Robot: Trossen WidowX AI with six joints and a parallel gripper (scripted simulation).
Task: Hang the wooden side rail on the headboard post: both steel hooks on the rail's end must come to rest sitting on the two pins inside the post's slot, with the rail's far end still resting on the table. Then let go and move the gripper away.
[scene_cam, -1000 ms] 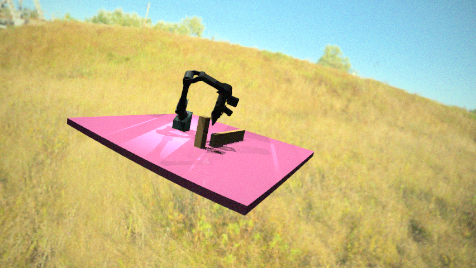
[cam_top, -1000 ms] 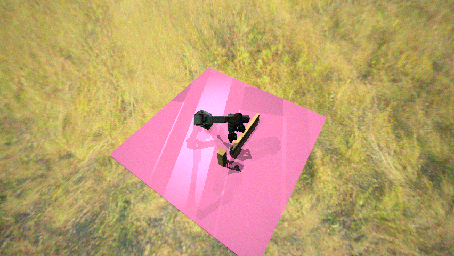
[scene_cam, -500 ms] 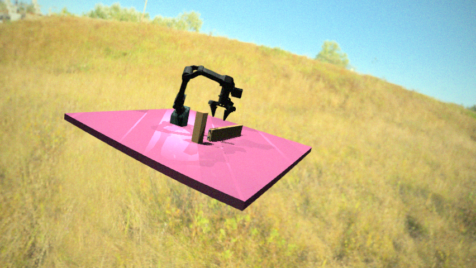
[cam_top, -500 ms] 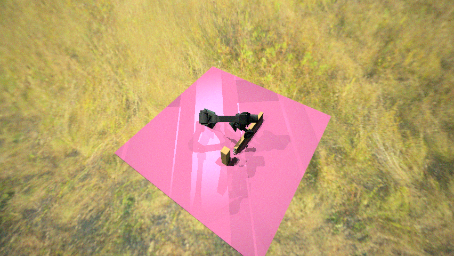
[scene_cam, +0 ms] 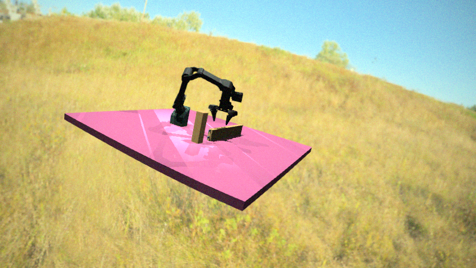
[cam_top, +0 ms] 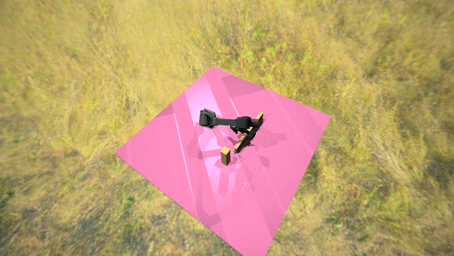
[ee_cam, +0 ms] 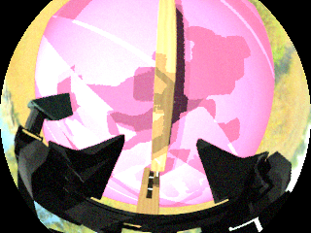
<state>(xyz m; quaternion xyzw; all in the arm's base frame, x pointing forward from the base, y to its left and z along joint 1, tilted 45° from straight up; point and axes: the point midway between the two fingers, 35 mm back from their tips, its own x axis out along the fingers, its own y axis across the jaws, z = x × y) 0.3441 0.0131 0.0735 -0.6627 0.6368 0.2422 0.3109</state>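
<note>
The top camera looks steeply down from high above the headboard post [cam_top: 225,156] [scene_cam: 199,128] [ee_cam: 142,203], far enough back to cover most of the pink table [cam_top: 159,143] [scene_cam: 250,179] [ee_cam: 107,44], whose lowest corner is cropped. The exterior camera is well back and raised, facing obliquely down across the post toward the arm's base [cam_top: 207,118] [scene_cam: 179,116]; its horizon slopes. The wrist camera is closest, directed downward past the open gripper [cam_top: 243,135] [scene_cam: 220,122] [ee_cam: 160,138], with the post at its lower edge. Top and exterior views share the post, the base and the wooden side rail [cam_top: 242,141] [scene_cam: 224,133] [ee_cam: 164,97] beside the post.
</note>
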